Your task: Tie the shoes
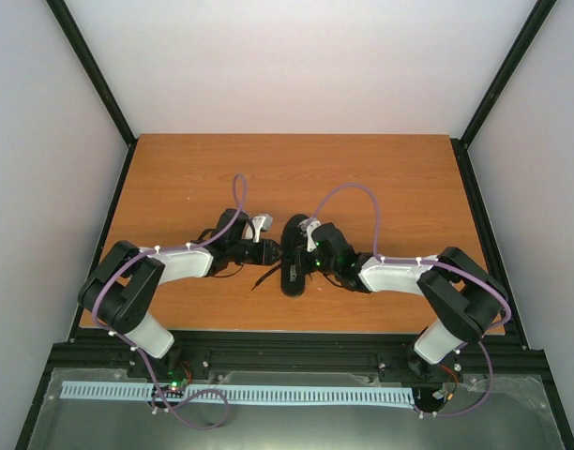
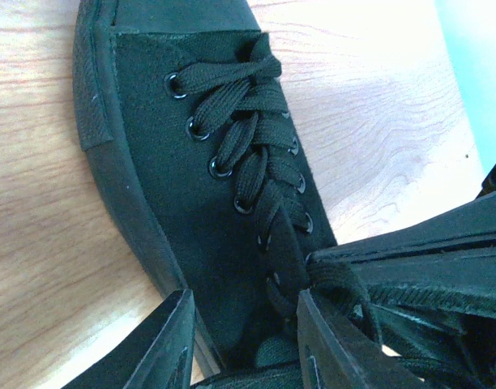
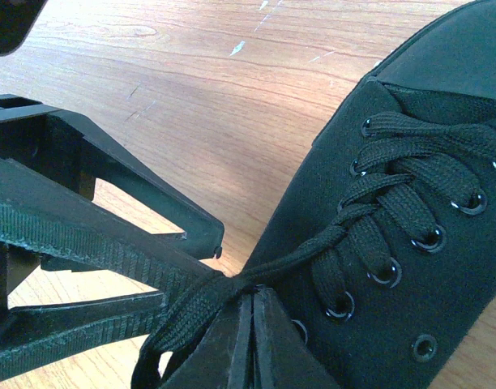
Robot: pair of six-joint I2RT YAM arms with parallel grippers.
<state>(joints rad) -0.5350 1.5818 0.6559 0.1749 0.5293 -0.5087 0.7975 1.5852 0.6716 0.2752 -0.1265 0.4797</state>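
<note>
Tying hardly begun: one lace pinched, no knot or bow to see.
The small all-black canvas low-top sneaker [image 1: 293, 277] lies at the front middle of the brown wooden table [image 1: 381, 178]. Only the right wrist view shows the right gripper [image 3: 252, 298] closed on a taut thin black lace [image 3: 290, 259]. Only the left wrist view shows the left gripper [image 2: 244, 304] wide apart beside the eyelets.

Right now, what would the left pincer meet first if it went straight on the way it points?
The shoe: the open left pincer has its side between the fingers, so straight on it would likely press into the upper by the laces. Depth is unclear.
</note>
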